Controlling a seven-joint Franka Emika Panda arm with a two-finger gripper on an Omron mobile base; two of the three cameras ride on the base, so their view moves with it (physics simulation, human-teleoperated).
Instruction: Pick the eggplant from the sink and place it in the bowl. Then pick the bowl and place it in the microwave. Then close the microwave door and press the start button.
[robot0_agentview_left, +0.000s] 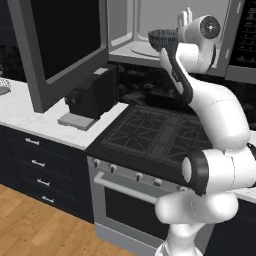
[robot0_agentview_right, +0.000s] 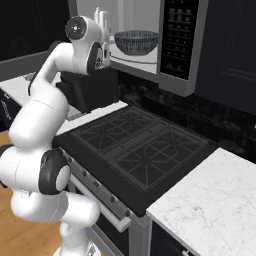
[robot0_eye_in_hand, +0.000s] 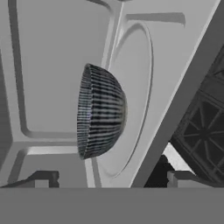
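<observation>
The dark ribbed bowl (robot0_agentview_left: 162, 37) (robot0_agentview_right: 136, 42) stands on the round turntable (robot0_eye_in_hand: 136, 87) inside the microwave (robot0_agentview_left: 132, 22) (robot0_agentview_right: 150, 15). In the hand view the bowl (robot0_eye_in_hand: 100, 111) lies ahead of the fingertips (robot0_eye_in_hand: 43, 178), apart from them. My gripper (robot0_agentview_left: 185, 16) (robot0_agentview_right: 102, 17) (robot0_eye_in_hand: 111, 179) is open and holds nothing, at the front of the microwave opening beside the bowl. The microwave door (robot0_agentview_left: 55, 47) hangs wide open to the left. The button strip (robot0_agentview_left: 247, 35) (robot0_agentview_right: 177, 37) is on the right. The eggplant and the sink are out of view.
A black coffee machine (robot0_agentview_left: 92, 95) (robot0_agentview_right: 85, 90) stands on the white counter (robot0_agentview_left: 30, 115) under the open door. The black gas stove (robot0_agentview_left: 155, 135) (robot0_agentview_right: 140, 145) lies below the microwave. A marble counter (robot0_agentview_right: 210, 200) runs to the right.
</observation>
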